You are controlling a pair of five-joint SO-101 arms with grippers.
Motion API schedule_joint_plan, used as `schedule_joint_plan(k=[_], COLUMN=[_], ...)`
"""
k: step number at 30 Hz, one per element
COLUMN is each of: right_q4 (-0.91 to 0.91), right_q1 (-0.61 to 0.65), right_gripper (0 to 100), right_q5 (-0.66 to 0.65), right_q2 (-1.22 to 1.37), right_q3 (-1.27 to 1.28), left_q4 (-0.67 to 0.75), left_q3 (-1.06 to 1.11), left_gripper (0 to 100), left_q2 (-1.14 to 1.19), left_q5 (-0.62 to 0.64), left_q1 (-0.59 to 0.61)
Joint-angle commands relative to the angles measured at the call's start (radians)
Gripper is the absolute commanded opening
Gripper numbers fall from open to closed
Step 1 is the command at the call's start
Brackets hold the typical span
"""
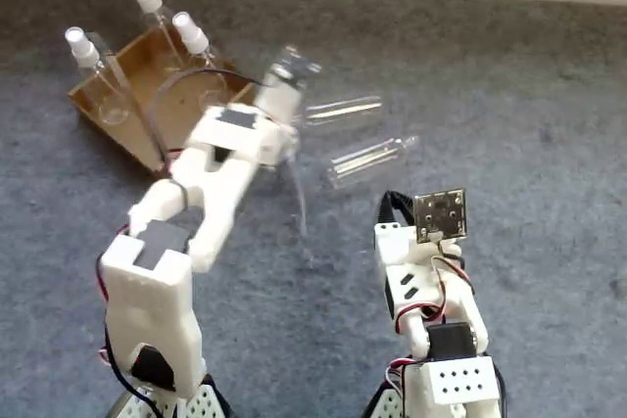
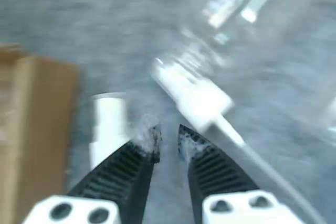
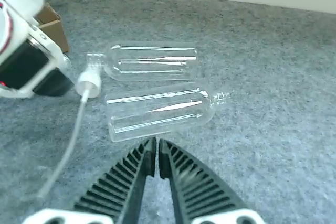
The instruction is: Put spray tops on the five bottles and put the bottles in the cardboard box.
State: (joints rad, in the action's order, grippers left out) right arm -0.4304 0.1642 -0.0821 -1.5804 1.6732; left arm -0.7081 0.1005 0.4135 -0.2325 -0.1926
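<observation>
Your left pincer (image 2: pixel 168 139) stands slightly parted, gripping nothing; a spray top (image 2: pixel 195 97) lies just ahead of it. Your right pincer (image 3: pixel 157 150) is closed and empty; a bottle (image 3: pixel 157 109) lies just ahead.

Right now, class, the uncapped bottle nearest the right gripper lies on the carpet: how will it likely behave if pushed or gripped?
The bottle lies on its side and is round, so a sideways push would probably roll it, though the carpet may slow it. It looks empty, so likely light. Its smooth clear wall could slip in a grip.
</observation>
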Motion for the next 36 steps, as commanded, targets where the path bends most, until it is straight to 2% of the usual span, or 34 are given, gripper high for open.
schedule_joint_plan(k=[1,5,12,20,22,25,28,31,36], right_q4=[-0.002,-0.002,-0.002,-0.002,0.004,0.015,0.099,0.128,0.131], right_q1=[-0.012,-0.012,-0.012,-0.015,-0.044,-0.134,-0.246,-0.320,-0.334], right_gripper=[1.2,1.2,1.2,1.2,1.2,1.2,1.2,1.2,1.2], right_q5=[-0.008,-0.008,-0.008,-0.008,-0.008,-0.005,-0.003,-0.002,-0.002], right_q2=[-0.002,-0.002,-0.002,-0.007,-0.007,-0.008,-0.008,-0.008,-0.008], right_q3=[0.143,0.143,0.143,0.143,0.143,0.143,0.142,0.140,0.139], left_q4=[-0.127,-0.186,-0.196,-0.203,-0.206,-0.262,-0.276,-0.276,-0.276], left_q3=[-0.096,-0.097,-0.104,-0.174,-0.189,-0.202,-0.202,-0.202,-0.203], left_gripper=[1,1,1,1,6,19,28,34,38], left_q2=[-0.113,-0.173,-0.194,-0.194,-0.194,-0.194,-0.194,-0.194,-0.194], left_q5=[-0.006,-0.006,-0.008,-0.005,-0.003,-0.003,-0.003,-0.006,-0.011], left_q1=[-0.045,-0.016,0.022,-0.001,-0.021,-0.050,-0.087,-0.113,-0.171])
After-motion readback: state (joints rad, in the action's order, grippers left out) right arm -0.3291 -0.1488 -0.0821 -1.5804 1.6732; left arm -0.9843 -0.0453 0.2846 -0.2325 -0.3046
